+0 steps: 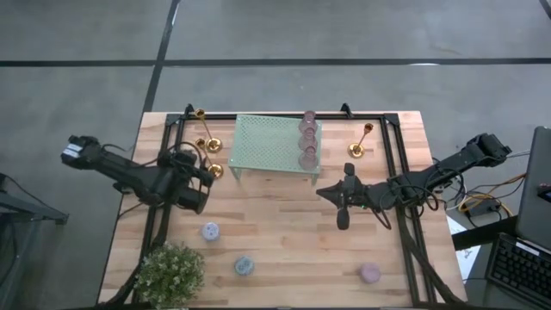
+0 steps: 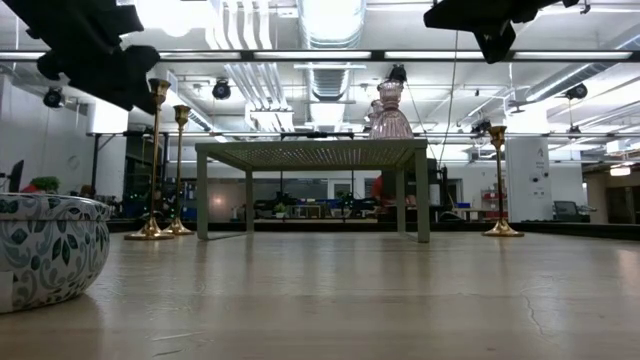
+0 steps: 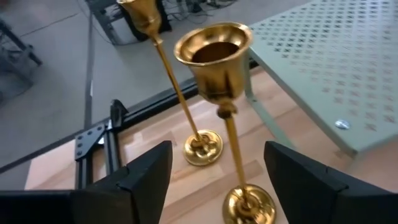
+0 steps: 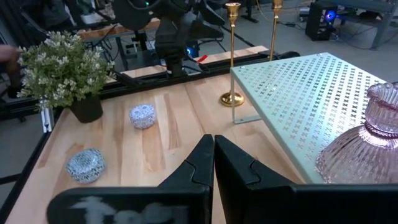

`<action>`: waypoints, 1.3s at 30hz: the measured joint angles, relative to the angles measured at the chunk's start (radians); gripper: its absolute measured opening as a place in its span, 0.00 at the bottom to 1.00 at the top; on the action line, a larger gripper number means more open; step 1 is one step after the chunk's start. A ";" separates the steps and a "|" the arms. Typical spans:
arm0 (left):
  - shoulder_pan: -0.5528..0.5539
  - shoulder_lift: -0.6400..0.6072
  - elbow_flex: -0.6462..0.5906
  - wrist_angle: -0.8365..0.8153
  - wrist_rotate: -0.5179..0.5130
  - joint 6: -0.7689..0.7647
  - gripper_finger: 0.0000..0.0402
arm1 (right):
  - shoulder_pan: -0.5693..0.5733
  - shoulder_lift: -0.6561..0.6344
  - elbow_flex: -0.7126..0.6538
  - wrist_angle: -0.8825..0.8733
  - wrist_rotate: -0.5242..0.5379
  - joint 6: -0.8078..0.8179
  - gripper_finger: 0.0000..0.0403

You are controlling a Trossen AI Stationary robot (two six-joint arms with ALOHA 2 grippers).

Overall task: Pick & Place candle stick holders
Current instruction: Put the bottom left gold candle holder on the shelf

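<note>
The tabletop (image 1: pixel 284 241) lay bare ahead of the right gripper (image 1: pixel 343 207), whose fingers were pressed together. The mint rack (image 1: pixel 275 145) stood just beyond both grippers. The left gripper (image 1: pixel 205 175), fingers apart, flanked the nearest gold candlestick (image 3: pixel 219 68) by the rack's edge; a second candlestick (image 3: pixel 146 15) stood behind.

No legible text, label, brand, number or sign was found in any view. The wooden table (image 1: pixel 284 232), the green perforated rack (image 1: pixel 274 146), the gold candlesticks (image 3: pixel 217 81) and the patterned bowl (image 2: pixel 45 250) carried no readable markings.
</note>
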 joint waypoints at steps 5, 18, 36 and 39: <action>0.047 -0.002 -0.016 0.032 0.003 0.001 0.63 | 0.000 0.000 0.000 0.005 0.000 -0.012 0.02; 0.118 -0.002 -0.026 0.185 0.020 0.157 0.60 | 0.000 0.000 0.000 0.011 0.000 -0.016 0.02; 0.172 -0.002 -0.028 0.315 -0.010 0.384 0.24 | 0.000 0.000 0.000 0.014 0.000 -0.024 0.02; 0.172 -0.002 -0.028 0.322 -0.012 0.402 0.13 | 0.000 0.000 0.000 0.014 0.000 -0.024 0.02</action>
